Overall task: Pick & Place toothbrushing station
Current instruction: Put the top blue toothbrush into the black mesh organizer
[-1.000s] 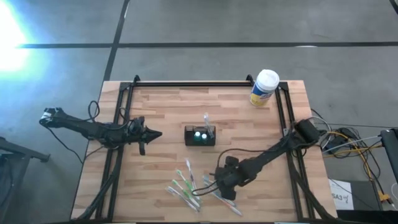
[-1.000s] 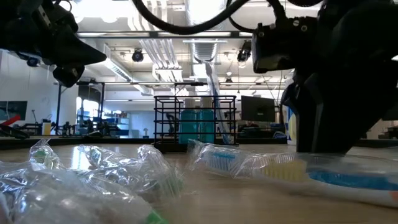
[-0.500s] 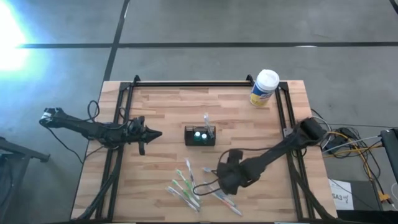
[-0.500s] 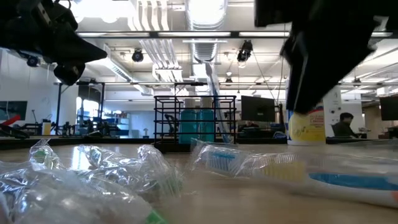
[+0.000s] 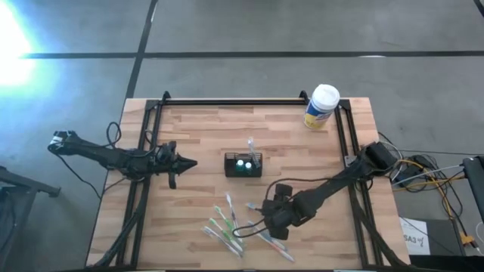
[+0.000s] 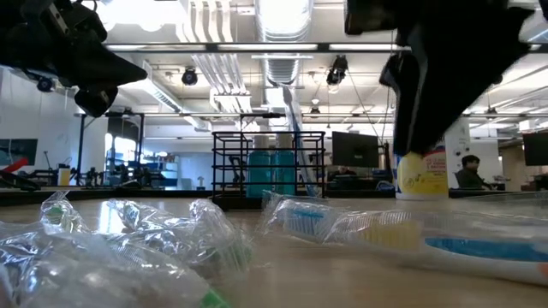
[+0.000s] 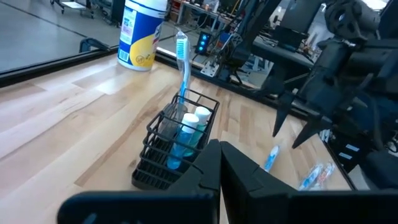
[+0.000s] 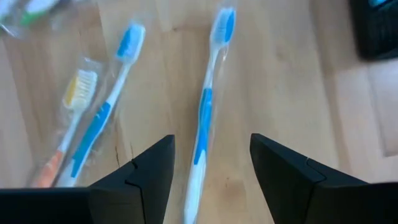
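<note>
- High view: toothbrushing station (image 5: 243, 165) sits mid-frame on the bench (image 5: 204, 136), one brush upright in it; yellow canister (image 5: 321, 107) upper right.
- Right gripper (image 5: 265, 219) hovers lower centre, above the loose wrapped toothbrushes (image 5: 224, 225).
- Right wrist view: fingers (image 8: 149, 171) spread wide, holding nothing, straddling a wrapped blue toothbrush (image 8: 205, 121); two more wrapped brushes just beside it.
- Left gripper (image 5: 189, 162) waits left of the station; fingers look closed together, empty.
- Risk: slick wrapper could slip on closing, or the fingers catch the neighbouring brush too, as they lie close together.
</note>
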Controlling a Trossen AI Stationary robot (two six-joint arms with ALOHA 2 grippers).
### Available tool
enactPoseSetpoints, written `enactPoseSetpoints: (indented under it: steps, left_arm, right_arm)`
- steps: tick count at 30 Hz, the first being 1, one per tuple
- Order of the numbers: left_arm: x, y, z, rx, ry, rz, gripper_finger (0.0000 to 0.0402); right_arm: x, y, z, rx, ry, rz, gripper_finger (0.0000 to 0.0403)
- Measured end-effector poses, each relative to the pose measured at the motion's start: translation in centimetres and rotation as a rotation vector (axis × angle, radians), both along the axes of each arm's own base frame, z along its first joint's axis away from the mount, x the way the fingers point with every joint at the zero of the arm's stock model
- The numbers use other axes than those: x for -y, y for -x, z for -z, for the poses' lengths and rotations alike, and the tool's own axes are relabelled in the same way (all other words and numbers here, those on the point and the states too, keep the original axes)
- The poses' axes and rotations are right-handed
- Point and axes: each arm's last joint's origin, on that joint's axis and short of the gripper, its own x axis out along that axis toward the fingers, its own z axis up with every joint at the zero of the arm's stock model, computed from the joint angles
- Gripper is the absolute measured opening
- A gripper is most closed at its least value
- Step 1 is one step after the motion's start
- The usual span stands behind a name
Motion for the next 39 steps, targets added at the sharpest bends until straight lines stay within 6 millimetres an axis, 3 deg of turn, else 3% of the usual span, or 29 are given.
enactPoseSetpoints:
  steps: [11,16,20,27,35,39]
  left_arm:
    - [0.0,0.0,0.0,0.0,0.001,0.003,0.0003]
    - [0.0,0.0,0.0,-0.001,0.0,0.004,0.0003]
    - [0.0,0.0,0.0,-0.002,-0.001,0.004,0.0003]
    - [0.0,0.0,0.0,-0.006,-0.027,0.009,0.0003]
    - [0.0,0.0,0.2,-0.03,-0.1,0.022,0.0003]
    - [0.0,0.0,-0.2,0.002,-0.097,0.021,0.0003]
  right_arm:
    - [0.3,-0.9,4.7,-0.135,0.031,-0.033,0.0206]
    - [0.8,-1.4,5.6,-0.167,0.018,-0.038,0.0203]
    - [1.0,-1.5,5.4,-0.163,0.012,-0.045,0.0166]
    - [1.8,-1.1,2.9,-0.073,0.111,-0.041,0.0026]
    - [2.0,0.0,-4.6,0.277,0.186,-0.063,0.0008]
    - [2.1,0.6,-7.1,0.387,0.167,-0.098,0.0008]
